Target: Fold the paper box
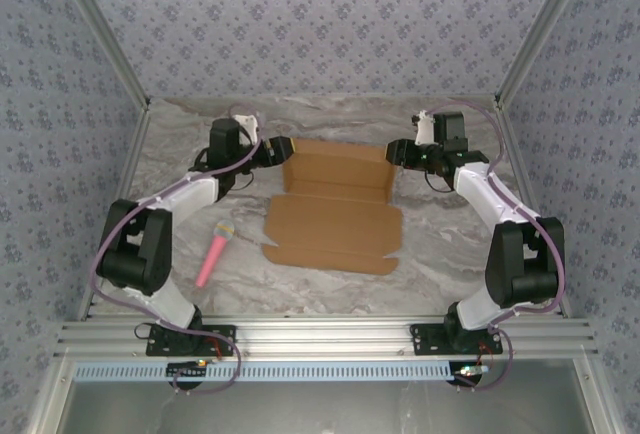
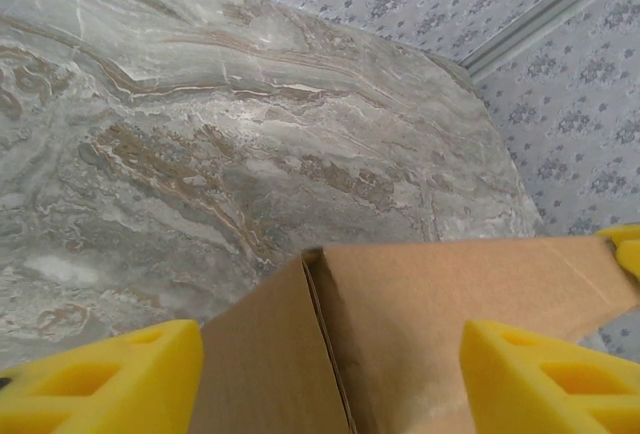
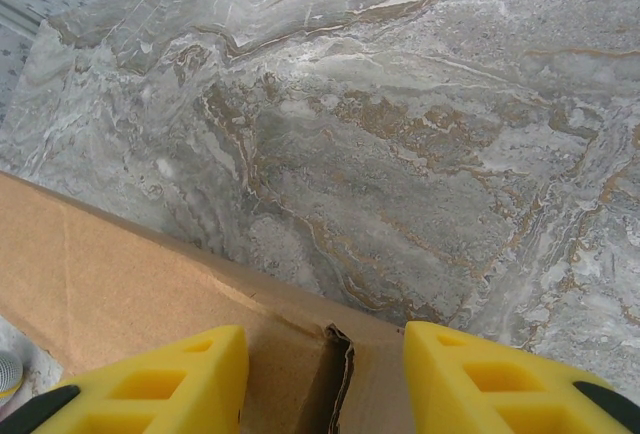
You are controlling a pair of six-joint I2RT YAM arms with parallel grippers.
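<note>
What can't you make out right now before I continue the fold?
1. Left wrist view: whether the left gripper grips the box; the bottom edge cuts off contact.
2. Right wrist view: same for the right gripper.
3. Top view: both sets of jaws too small to judge.

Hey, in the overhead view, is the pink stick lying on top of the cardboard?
No, the pink stick lies on the table to the left of the paper box, apart from it.

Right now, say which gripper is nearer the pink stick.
Left. The left gripper straddles the paper box at its far-left corner, beyond the pink stick; the right gripper, at its far-right corner.
</note>
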